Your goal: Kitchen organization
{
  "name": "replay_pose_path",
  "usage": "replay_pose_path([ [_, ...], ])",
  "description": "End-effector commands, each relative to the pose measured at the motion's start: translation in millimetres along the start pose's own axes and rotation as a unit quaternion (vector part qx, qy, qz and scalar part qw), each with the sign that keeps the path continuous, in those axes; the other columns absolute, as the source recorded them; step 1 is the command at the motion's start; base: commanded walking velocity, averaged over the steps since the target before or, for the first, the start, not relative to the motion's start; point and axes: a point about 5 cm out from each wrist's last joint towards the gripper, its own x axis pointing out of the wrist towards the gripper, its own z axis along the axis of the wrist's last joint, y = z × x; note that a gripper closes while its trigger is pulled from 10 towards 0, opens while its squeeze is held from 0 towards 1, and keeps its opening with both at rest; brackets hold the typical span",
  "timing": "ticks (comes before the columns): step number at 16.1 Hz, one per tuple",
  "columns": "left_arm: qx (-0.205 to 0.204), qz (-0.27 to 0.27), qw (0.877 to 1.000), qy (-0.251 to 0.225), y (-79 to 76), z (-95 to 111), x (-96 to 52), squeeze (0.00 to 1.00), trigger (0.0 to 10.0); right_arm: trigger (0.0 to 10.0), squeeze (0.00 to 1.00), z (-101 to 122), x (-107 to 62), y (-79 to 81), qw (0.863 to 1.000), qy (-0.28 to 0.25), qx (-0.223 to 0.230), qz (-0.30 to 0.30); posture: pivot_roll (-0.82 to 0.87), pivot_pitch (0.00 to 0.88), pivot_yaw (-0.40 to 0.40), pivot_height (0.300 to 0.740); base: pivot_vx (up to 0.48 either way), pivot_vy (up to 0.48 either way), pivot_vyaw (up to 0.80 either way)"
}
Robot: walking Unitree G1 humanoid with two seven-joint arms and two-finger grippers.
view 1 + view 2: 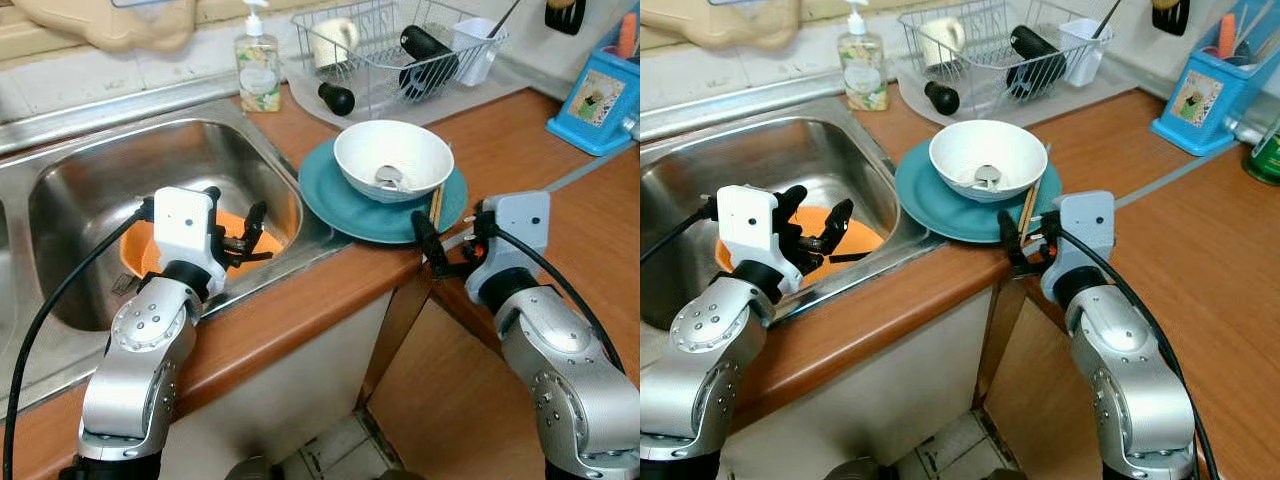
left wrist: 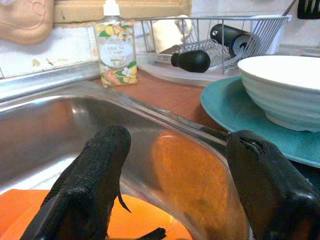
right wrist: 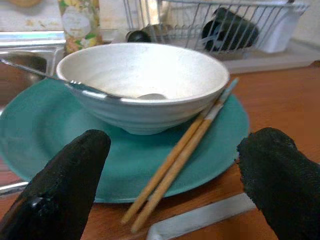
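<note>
Presently, step in hand: the dirty dishes beside the sink are being approached, judged as the start of a pick-up; nothing is gripped yet.
Right claw (image 1: pixel 437 243): fingers spread wide and empty, held at the bench edge just before the round teal plate (image 3: pixel 45 150).
Left claw (image 1: pixel 240 240): fingers spread and empty, hung over the stainless steel sink basin (image 1: pixel 90 190), above an orange plastic dish (image 1: pixel 855 235) lying in it.
Task's things: a white ribbed ceramic bowl (image 1: pixel 393 158) is seen standing on the teal plate, on the brown wooden bench (image 1: pixel 520 150) right of the sink; a metal spoon (image 3: pixel 90 89) is laid in the bowl, and a pair of wooden chopsticks (image 3: pixel 177 162) is leaned across the plate's near rim, touching the bowl.
Nearby: a wire dish rack (image 1: pixel 400 50) and a soap bottle (image 1: pixel 258 68) are set behind.
Next move, as judged: the right claw would need to be carried forward and closed on the chopsticks or plate rim; loose chopsticks could roll off.
</note>
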Motion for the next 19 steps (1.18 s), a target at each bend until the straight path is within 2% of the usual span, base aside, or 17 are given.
replay_pose_path([
  [1, 0.002, -0.005, 1.000, 0.002, -0.7, 1.0, 0.3, 0.00, 10.0, 10.0, 0.44, 2.2, -1.5, 2.6, 1.000, 0.002, 0.006, 0.015, -0.07, 0.059, 0.035, 0.740, 0.000, 0.000, 0.00],
  [2, 0.002, -0.007, 1.000, 0.003, -0.9, 1.0, 0.6, 0.00, 10.0, 10.0, 0.00, 2.1, -1.6, 4.1, 1.000, 0.007, 0.011, 0.020, -0.06, 0.059, 0.033, 0.740, 0.000, 0.000, 0.00],
  [4, 0.002, -0.009, 1.000, 0.003, -1.3, 1.5, 1.3, 0.00, 10.0, 10.0, 0.00, -0.7, -1.7, 5.6, 0.999, 0.025, 0.013, 0.025, -0.06, 0.059, 0.033, 0.740, 0.000, 0.000, 0.00],
  [9, 0.010, -0.024, 1.000, 0.003, -3.8, 2.4, 1.0, 0.00, 10.0, 10.0, 0.00, -9.9, -0.2, -1.4, 0.997, 0.073, 0.011, -0.006, -0.06, 0.056, 0.033, 0.740, 0.000, 0.000, 0.00],
  [10, 0.012, -0.032, 0.999, 0.003, -4.8, 2.8, 1.1, 0.00, 10.0, 8.9, 0.00, -9.7, 0.4, -2.9, 0.997, 0.075, 0.013, -0.010, -0.06, 0.056, 0.033, 0.740, 0.000, 0.000, 0.00],
  [11, 0.014, -0.040, 0.999, 0.003, -5.8, 3.2, 1.0, 0.00, 10.0, 3.7, 0.00, -9.7, 1.2, -4.9, 0.997, 0.076, 0.011, -0.015, -0.06, 0.055, 0.033, 0.740, 0.000, 0.000, 0.00],
  [12, 0.017, -0.043, 0.999, 0.004, -5.6, 3.3, 0.9, 0.00, 10.0, 1.5, 0.00, -10.3, 1.8, -6.7, 0.997, 0.078, 0.009, -0.020, -0.06, 0.055, 0.032, 0.740, 0.000, 0.000, 0.00],
  [13, 0.020, -0.042, 0.999, 0.003, -4.5, 3.6, 0.8, 0.00, 10.0, 0.0, 0.00, -10.6, 2.3, -8.1, 0.996, 0.081, 0.009, -0.026, -0.06, 0.055, 0.032, 0.740, 0.000, 0.000, 0.00],
  [19, 0.025, -0.042, 0.999, 0.000, -3.2, 5.2, 1.5, 0.00, 10.0, 0.0, 0.00, -7.0, 5.9, -12.9, 0.996, 0.078, 0.008, -0.035, -0.06, 0.053, 0.031, 0.740, 0.000, 0.000, 0.00],
])
